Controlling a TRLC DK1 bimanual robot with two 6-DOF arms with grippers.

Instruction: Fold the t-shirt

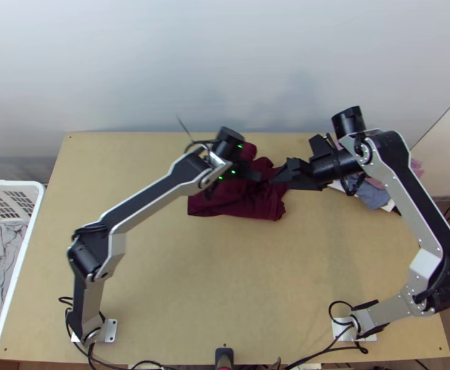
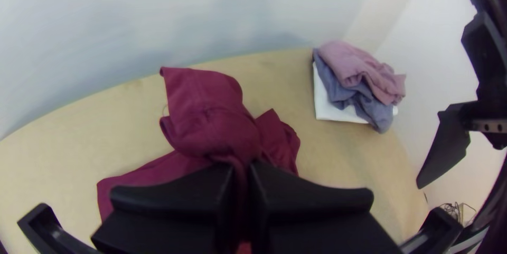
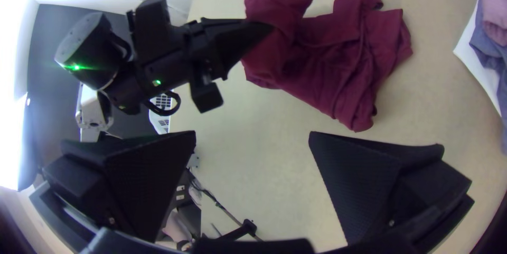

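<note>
We see the maroon t-shirt at 12 o'clock on the wooden counter, bunched and creased across its middle; a flatter part spreads towards us at 6 o'clock of the bunch, and in the left wrist view we see a rumpled flap beyond the fingertips.

Our left gripper is clenched on the t-shirt, a gathered strip of maroon pinched between its two fingers; our right gripper is at 3 o'clock of the bunch, close by it, released, its fingers spread wide.

Farther out, at 2 o'clock on the counter, we have a pink cloth lying crumpled on a blue-grey cloth, and under them a flat white item; at 9 o'clock, beside the counter's edge, we see a white basket with slatted openings, a grey cloth lying loosely inside it.
</note>
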